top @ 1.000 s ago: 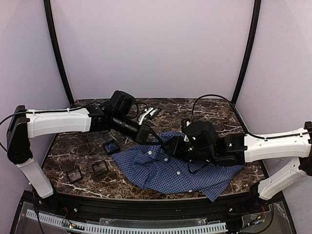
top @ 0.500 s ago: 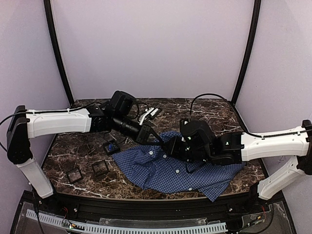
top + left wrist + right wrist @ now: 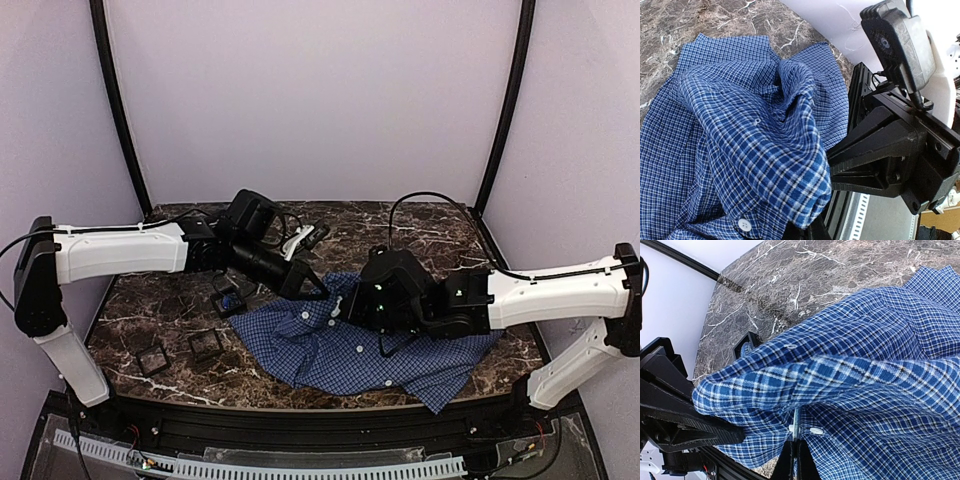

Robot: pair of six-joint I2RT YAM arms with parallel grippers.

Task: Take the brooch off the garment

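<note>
Surface: dark, white-veined marble table (image 3: 430, 225), enclosed by pale lilac walls (image 3: 320, 100).
Garment (image 3: 330, 350): spread at centre-front, one fold lifted.
Left gripper (image 3: 807, 231): clamped on that fold.
Right gripper (image 3: 794, 459): pinched onto fabric beside a button (image 3: 816, 431).

Garment (image 3: 350, 352) on table (image 3: 430, 230), boxes (image 3: 205, 345) left of it, one perhaps touching its edge.

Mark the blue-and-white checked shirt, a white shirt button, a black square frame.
blue-and-white checked shirt (image 3: 330, 352): top external, front panel.
white shirt button (image 3: 744, 224): left wrist, centre.
black square frame (image 3: 205, 345): top external, centre.
</note>
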